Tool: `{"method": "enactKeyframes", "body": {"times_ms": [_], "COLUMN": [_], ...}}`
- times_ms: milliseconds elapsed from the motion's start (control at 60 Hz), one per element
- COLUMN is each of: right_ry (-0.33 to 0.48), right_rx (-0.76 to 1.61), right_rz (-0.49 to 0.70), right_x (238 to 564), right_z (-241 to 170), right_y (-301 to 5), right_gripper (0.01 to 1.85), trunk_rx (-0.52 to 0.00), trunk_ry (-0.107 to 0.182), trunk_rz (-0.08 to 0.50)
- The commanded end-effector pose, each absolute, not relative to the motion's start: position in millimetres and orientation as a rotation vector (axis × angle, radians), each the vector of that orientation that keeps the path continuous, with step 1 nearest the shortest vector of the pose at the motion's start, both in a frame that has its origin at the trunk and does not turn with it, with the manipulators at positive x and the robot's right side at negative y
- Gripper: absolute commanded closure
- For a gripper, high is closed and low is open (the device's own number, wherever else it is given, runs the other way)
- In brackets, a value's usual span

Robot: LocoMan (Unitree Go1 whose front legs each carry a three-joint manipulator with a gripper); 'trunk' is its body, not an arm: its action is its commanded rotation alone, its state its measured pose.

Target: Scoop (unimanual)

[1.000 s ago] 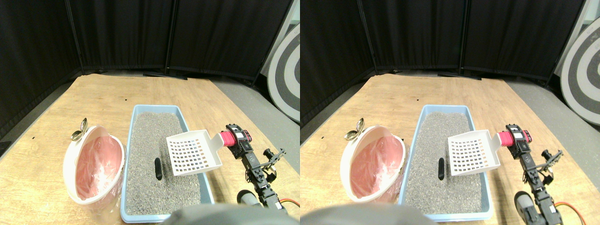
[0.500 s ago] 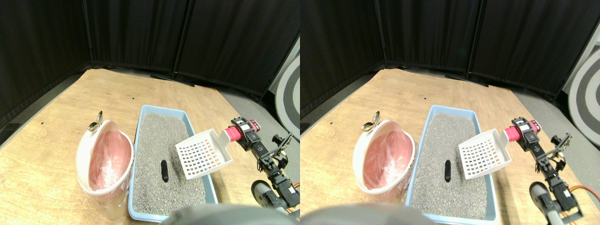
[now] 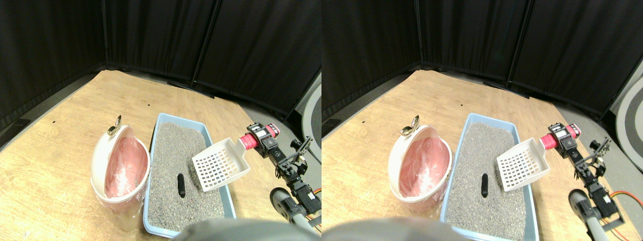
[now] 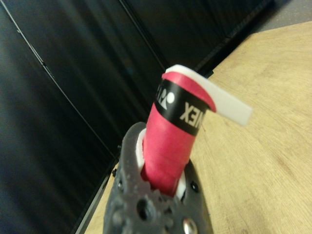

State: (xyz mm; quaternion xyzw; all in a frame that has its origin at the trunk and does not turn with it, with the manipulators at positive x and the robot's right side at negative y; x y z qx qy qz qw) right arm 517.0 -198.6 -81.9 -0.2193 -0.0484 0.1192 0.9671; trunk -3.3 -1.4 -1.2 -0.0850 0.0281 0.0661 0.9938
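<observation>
Clamping the red-wrapped handle point(image 4: 168, 146) of a white slotted plastic scoop point(image 3: 220, 163), right gripper point(image 3: 258, 141) above grainy grey litter point(image 3: 173, 165).

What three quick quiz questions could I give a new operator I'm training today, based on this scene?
1. True or false: the white slotted scoop is buried in the litter.
2. What lies on the grey litter in the blue tray? A) a dark elongated piece B) a spoon C) nothing
3. What sits just left of the tray?

Key:
1. False; it hangs above the litter, its red-wrapped handle seated in the right gripper.
2. A
3. A white bin with a pink liner.
</observation>
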Motion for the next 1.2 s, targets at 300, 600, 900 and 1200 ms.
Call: {"method": "enactKeyframes", "body": {"times_ms": [300, 600, 900, 1200], "right_ry": [-0.100, -0.089, -0.106, -0.097], "right_rx": [-0.568, -0.661, -0.811, -0.782], "right_rz": [0.224, 0.286, 0.423, 0.535], "right_x": [526, 521, 511, 501], "right_z": [-81, -87, -97, -118], "right_y": [-181, -169, -156, -132], "right_gripper": [1.80, 1.80, 1.80, 1.80], "trunk_rx": [-0.192, -0.200, -0.208, -0.239], "trunk_ry": [0.083, 0.094, 0.105, 0.120], "trunk_rz": [0.182, 0.180, 0.182, 0.214]}}
